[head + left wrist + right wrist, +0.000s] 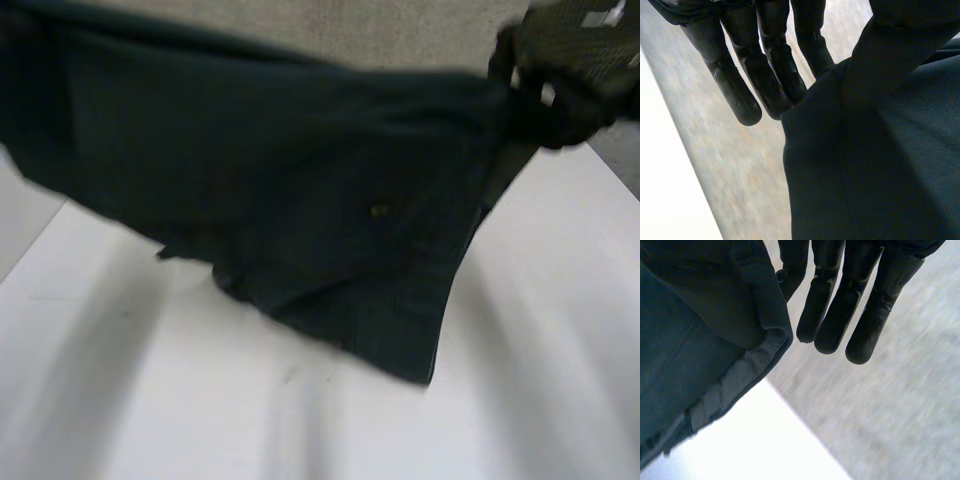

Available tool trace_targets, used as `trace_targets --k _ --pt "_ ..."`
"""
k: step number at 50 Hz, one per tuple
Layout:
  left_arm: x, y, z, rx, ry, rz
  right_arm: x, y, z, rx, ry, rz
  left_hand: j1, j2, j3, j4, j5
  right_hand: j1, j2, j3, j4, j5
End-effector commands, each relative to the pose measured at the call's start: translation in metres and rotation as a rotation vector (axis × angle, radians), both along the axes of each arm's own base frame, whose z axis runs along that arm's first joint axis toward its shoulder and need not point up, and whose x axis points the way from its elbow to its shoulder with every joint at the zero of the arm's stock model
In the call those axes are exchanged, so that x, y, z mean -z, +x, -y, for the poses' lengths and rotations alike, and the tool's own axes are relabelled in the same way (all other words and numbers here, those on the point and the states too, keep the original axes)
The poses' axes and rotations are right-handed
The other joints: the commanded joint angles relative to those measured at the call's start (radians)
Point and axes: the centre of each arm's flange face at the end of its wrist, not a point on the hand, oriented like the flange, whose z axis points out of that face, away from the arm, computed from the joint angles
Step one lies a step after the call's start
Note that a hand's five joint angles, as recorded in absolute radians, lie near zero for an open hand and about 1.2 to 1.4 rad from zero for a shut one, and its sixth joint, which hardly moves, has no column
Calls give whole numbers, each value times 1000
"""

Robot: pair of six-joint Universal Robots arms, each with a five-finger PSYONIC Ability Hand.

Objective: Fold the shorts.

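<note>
Hanging stretched between the two hands, the shorts spread as a dark sheet above the white table, probably so that they can be laid flat before any fold is made. Whether their lowest corner touches the table I cannot tell. The right hand grips one upper corner: its outer fingers reach straight past the cloth, and the finger nearest the cloth bends in to pinch the edge. The left hand holds the opposite corner with straight fingers, the cloth rising beside the innermost one. Its thumb lies under the fabric, so the pinch itself is hidden. A small button shows midway across; the garment's outline is otherwise hard to read.
</note>
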Motion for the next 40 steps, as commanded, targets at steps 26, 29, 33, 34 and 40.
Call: trace_targets --k 26,29,33,34,40 --pt "-58 -111 161 -166 -524 -114 -20 91 146 123 -652 287 242 199 205 201 267 430 224 218 203 253" --pt "-61 -103 150 -154 -501 -144 -30 88 139 108 -697 337 242 199 205 201 267 430 224 218 203 253" --pt "-38 -98 146 -127 -407 -122 -24 87 137 105 -655 318 242 199 205 201 267 430 224 218 203 253" --pt "-33 -96 145 -125 -387 -117 -18 87 137 103 -620 298 242 199 205 201 267 430 224 218 203 253" --pt "42 -81 148 -128 -161 -29 30 89 138 86 -384 159 242 199 205 201 267 430 224 218 203 253"
